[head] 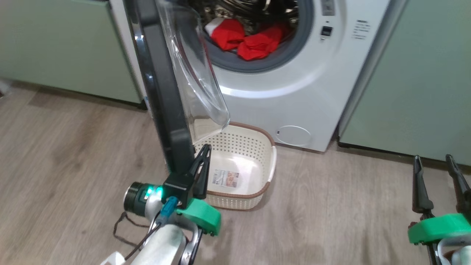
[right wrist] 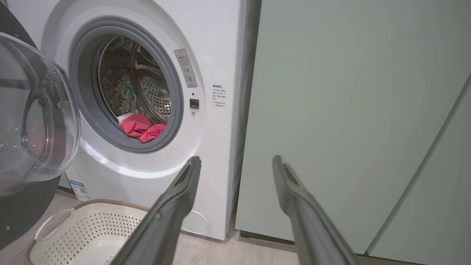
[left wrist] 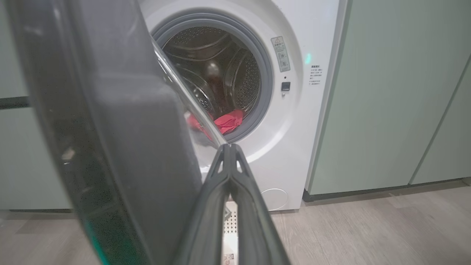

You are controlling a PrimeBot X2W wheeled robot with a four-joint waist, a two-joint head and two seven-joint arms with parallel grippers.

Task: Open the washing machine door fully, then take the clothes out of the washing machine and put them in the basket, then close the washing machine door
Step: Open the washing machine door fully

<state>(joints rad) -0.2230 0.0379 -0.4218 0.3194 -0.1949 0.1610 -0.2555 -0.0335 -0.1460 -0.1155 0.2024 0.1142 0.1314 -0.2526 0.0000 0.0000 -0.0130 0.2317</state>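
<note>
Washing machine door [head: 162, 92] stands nearest, swung out about square to the machine front, with its edge toward the head camera. It is open, but in my judgement not yet fully.

The left gripper [head: 206, 149] is at the door's lower edge, on the glass side. Its two fingers are pressed together and they hold nothing. I cannot tell for certain whether they touch the black rim.

To do this step well, the closed fingers should press flat on the inner face of the rim, not on the glass bowl. They should push toward the robot's left along the curve around the hinge, slowly, so that they do not slip off the edge. The glass bowl hangs above the far left corner of the basket [head: 243, 141], so the arm should stay high enough not to knock it.

The right gripper [head: 433, 159] waits at the lower right, fingers wide apart and empty.

The basket is on the floor just before the washing machine [head: 294, 95], and it is empty. The clothes [head: 254, 46] lie at the front of the drum.

Count: one door, one basket, one machine and two grippers. I can separate two red garments. Whether more lie under them I cannot tell.
</note>
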